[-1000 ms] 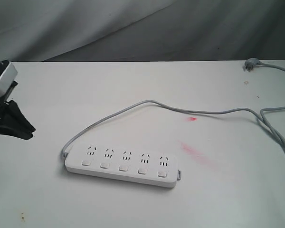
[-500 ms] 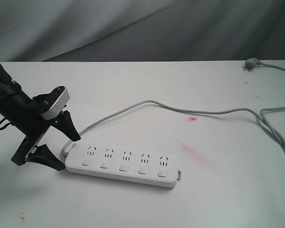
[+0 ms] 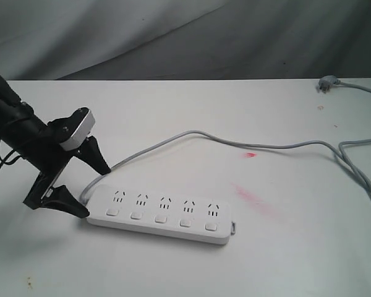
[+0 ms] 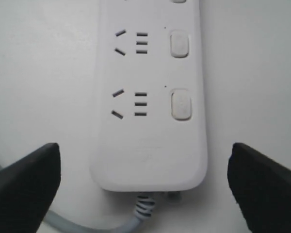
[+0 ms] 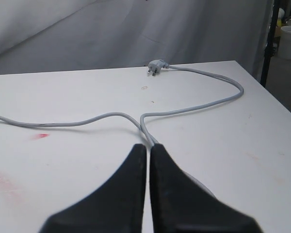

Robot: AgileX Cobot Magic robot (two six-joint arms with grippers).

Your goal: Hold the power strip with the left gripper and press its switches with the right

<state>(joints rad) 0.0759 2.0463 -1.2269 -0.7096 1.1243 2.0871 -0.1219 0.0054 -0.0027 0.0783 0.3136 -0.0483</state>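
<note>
Power strip point(image 3: 157, 213) flat on the counter point(image 3: 173, 105), front of middle, long sides running left to right and tilted slightly down to the right. Five switches point(image 3: 161, 218) in a row along the near side, all uncovered. Bare counter in front of the strip and behind it as far as the cable point(image 3: 191, 133). Cable out of the strip's left end, curving back behind it, then off to the right edge in loops. Plug point(image 3: 326, 83) near the far right corner. Red smears point(image 3: 250, 198) on the surface just right of the strip. Far edge of the counter against a grey cloth point(image 3: 173, 37).

Left claw point(image 3: 94, 190) spread wide at the strip's left end, one finger on the far side beside the cable, the other by the near corner. In the left wrist view, a strip of bare counter between each finger and the strip's sides, so nothing gripped. Slim black arm point(image 3: 25, 133) in from the left edge, slanting down toward the strip, white-and-grey block on top of the wrist.

Right claw point(image 5: 149, 148) closed on nothing, fingers pressed together, well above the counter with the cable just beyond the tips. Out of sight in the exterior view.
</note>
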